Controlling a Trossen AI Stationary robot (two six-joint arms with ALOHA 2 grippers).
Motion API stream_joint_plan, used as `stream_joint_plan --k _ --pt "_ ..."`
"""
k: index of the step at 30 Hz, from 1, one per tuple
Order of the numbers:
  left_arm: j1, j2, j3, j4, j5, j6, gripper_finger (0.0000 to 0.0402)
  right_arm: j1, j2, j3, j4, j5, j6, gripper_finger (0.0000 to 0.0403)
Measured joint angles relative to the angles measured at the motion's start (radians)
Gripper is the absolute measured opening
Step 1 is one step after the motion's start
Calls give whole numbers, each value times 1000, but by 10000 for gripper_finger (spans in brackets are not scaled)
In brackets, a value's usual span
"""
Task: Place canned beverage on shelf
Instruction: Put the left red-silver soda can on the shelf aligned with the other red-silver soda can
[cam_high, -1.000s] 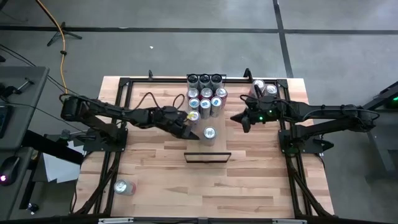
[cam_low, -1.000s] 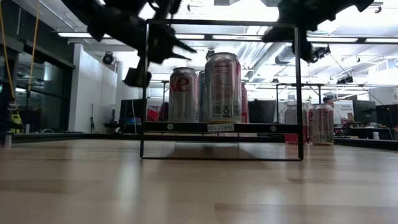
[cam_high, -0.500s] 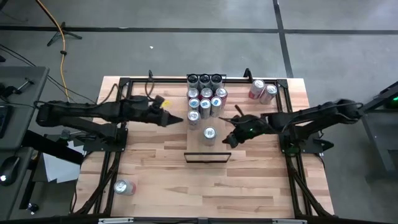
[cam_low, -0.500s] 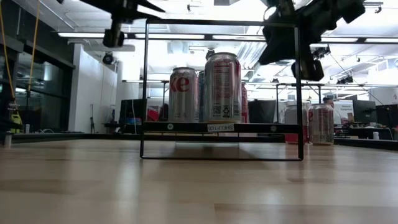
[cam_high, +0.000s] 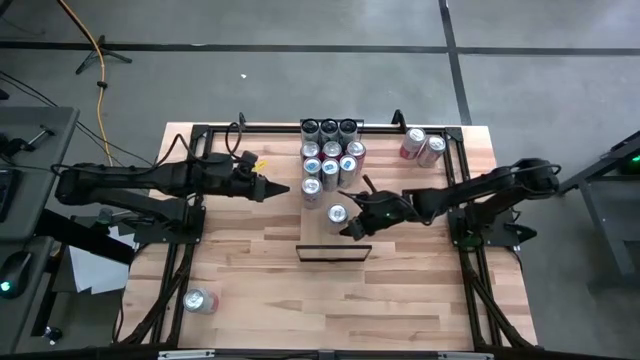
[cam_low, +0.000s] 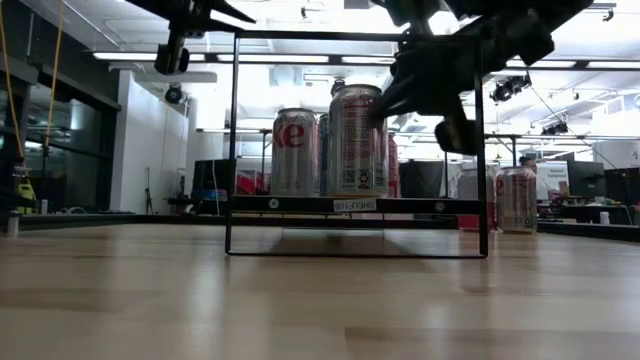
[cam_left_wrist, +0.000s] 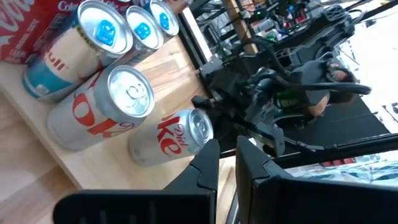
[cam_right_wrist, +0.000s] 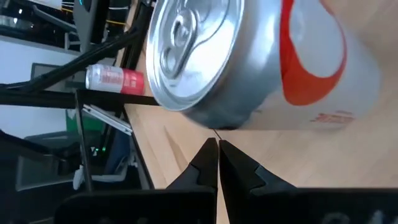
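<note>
A silver and red canned beverage (cam_high: 337, 213) stands upright on its base on the shelf (cam_high: 318, 232), a pale panel whose dark front edge (cam_low: 300, 204) shows in the low view. My right gripper (cam_high: 346, 229) is shut, with its fingertips (cam_right_wrist: 217, 146) right beside the can's wall under the top rim (cam_right_wrist: 211, 121). In the low view it sits at the can's upper right (cam_low: 385, 100). My left gripper (cam_high: 283, 188) is shut and hangs raised to the left of the cans, touching nothing. My right gripper points its shut fingertips (cam_right_wrist: 209, 149) slantwise down from the table's right at the can's side just below the top rim (cam_right_wrist: 214, 129). I cannot tell whether they touch it. The can stands upright on the shelf.
Several cans (cam_high: 330, 152) stand in a block on the back of the shelf. Two more (cam_high: 421, 146) are at the far right, and one stands upright at the near left. A thin black frame (cam_low: 232, 140) stands around the shelf. A black rail (cam_high: 250, 128) borders the table.
My left gripper has drawn back from the can toward the table's left edge and risen, staying shut. My right gripper has swung nearer and a little left, come down beside the can on the shelf and rolled. The can has stayed in place.
</note>
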Motion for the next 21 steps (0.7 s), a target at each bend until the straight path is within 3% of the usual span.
stream_joint_plan --k 7,21 --pt "0 -1 0 0 0 8 0 0 22 0 18 17 0 0" --pt "0 -1 0 1 0 32 0 -9 20 0 25 193 25 0"
